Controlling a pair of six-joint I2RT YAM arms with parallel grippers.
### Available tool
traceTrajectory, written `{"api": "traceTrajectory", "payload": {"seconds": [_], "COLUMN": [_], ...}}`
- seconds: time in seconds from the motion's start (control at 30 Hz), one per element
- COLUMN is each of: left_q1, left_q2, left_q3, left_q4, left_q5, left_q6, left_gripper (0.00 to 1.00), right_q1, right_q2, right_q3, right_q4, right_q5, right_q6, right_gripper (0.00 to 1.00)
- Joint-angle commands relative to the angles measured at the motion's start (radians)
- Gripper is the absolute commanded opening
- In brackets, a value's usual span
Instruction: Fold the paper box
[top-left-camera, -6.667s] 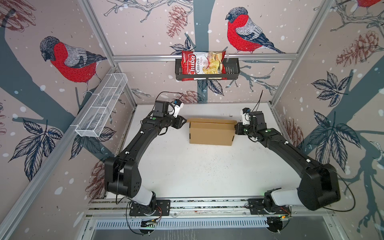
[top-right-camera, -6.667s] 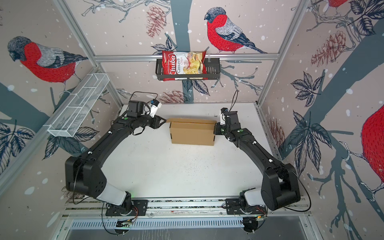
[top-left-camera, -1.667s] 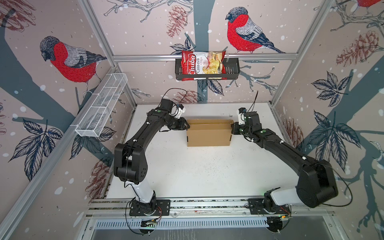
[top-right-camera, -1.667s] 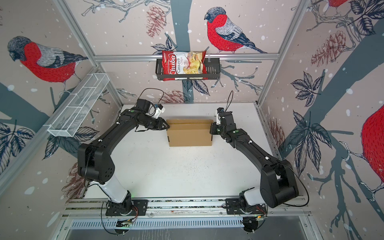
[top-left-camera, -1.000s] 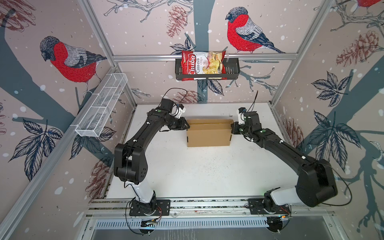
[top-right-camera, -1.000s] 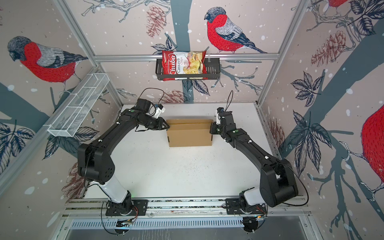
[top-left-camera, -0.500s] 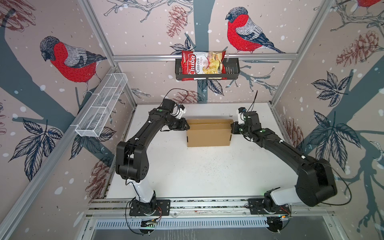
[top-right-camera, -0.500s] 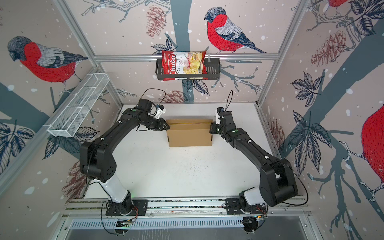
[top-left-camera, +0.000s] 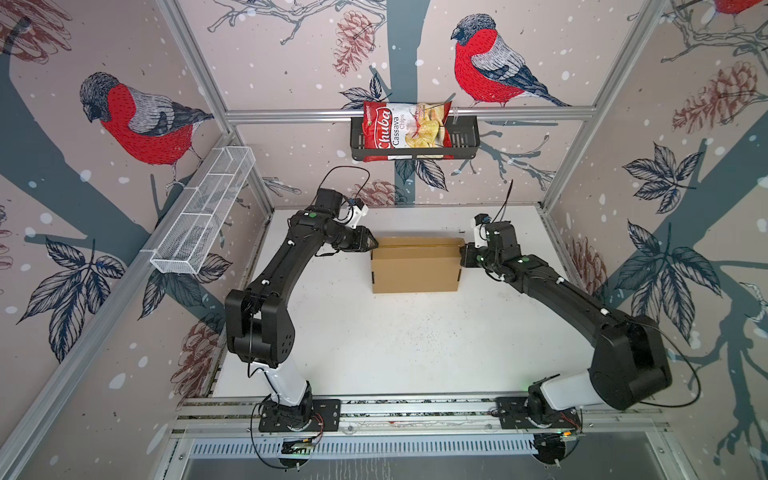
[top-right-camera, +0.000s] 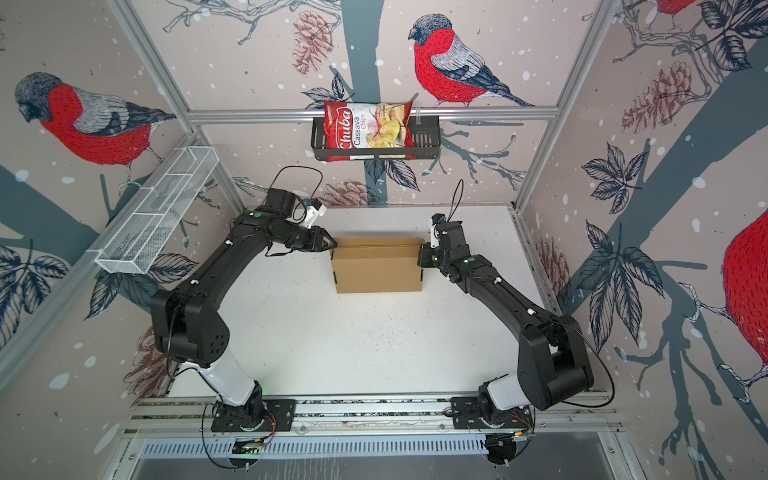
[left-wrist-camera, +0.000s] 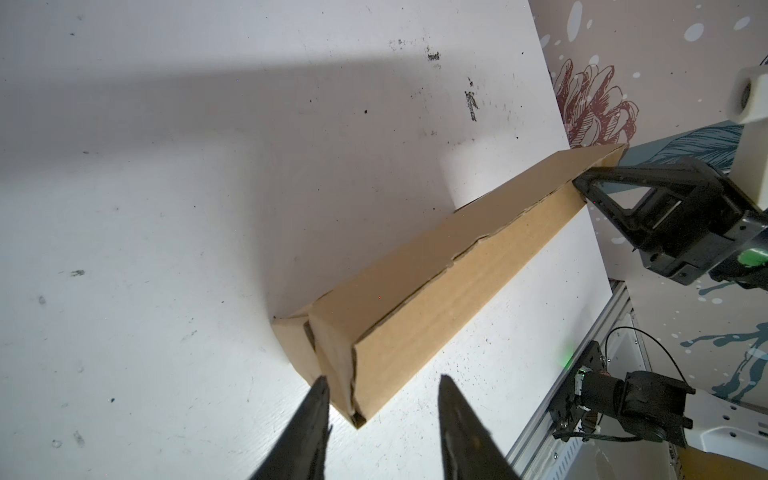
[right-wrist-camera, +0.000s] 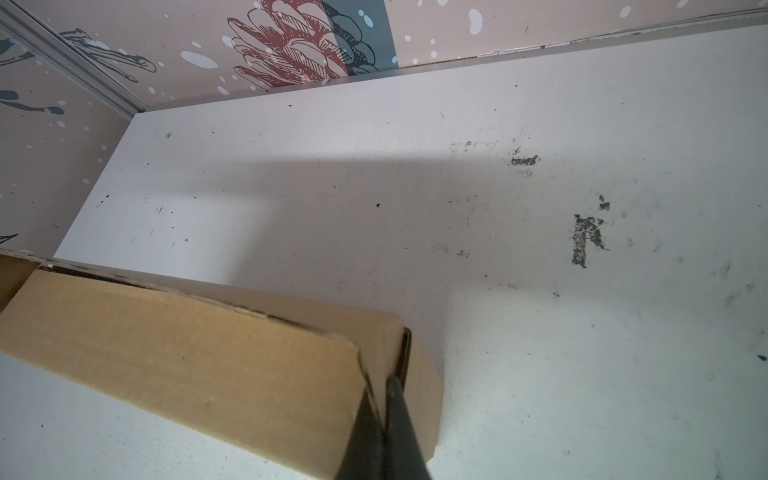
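The paper box is a closed brown cardboard mailer standing upright on its long side at the back middle of the white table. My left gripper is at its left end. In the left wrist view this gripper is open, and the box's near corner lies between the jaws, close to one finger. My right gripper is at the box's right end. In the right wrist view it is shut on the thin edge of the box's end wall.
A red chips bag sits in a black basket on the back wall. A white wire basket hangs on the left wall. The arms' bases stand on an aluminium rail along the table's front edge. Walls close in three sides.
My left gripper's jaws have turned at the box's left end. The box and my right gripper have shifted slightly to the left.
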Motion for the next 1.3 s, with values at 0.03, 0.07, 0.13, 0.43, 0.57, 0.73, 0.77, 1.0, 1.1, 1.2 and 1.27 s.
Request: {"api": "traceTrajectory", "payload": {"seconds": [0.03,0.07,0.13,0.43,0.57,0.73,0.77,1.0,1.1,1.2,1.27], "left_q1": [0.003,0.001,0.001,0.002,0.002,0.003,0.001,0.001,0.001,0.001,0.002], "left_q2": [0.013,0.015,0.015,0.021,0.021,0.019,0.019,0.006,0.007,0.014,0.013], "left_q3": [0.007,0.005,0.001,0.002,-0.007,-0.038,-0.044,-0.079,-0.089,-0.099,-0.098], "left_q4": [-0.024,-0.028,-0.032,-0.039,-0.032,-0.011,-0.005,0.004,0.005,0.008,0.006], "left_q5": [0.013,0.008,-0.001,-0.004,0.007,0.007,0.009,0.007,0.001,-0.003,-0.008], "left_q6": [0.028,0.03,0.032,0.031,0.025,0.017,0.015,0.015,0.019,0.02,0.02], "left_gripper": [0.33,0.31,0.27,0.12,0.11,0.1,0.1,0.06,0.06,0.05,0.04], "right_q1": [0.006,0.006,0.007,0.008,0.008,0.008,0.007,0.008,0.008,0.01,0.01], "right_q2": [0.01,0.011,0.01,0.012,0.012,0.014,0.014,0.014,0.011,0.008,0.005], "right_q3": [-0.006,-0.007,-0.008,-0.008,-0.008,-0.011,-0.012,-0.013,-0.01,-0.01,-0.01], "right_q4": [-0.135,-0.135,-0.135,-0.132,-0.134,-0.131,-0.131,-0.131,-0.131,-0.132,-0.132], "right_q5": [-0.019,-0.018,-0.018,-0.018,-0.018,-0.018,-0.018,-0.017,-0.016,-0.015,-0.017], "right_q6": [0.002,0.001,0.001,0.001,0.001,0.003,0.004,0.004,0.007,0.009,0.01], "right_gripper": [0.0,0.0,0.0,0.0,0.0,0.0,0.0,0.0,0.0,0.0,0.0]}}
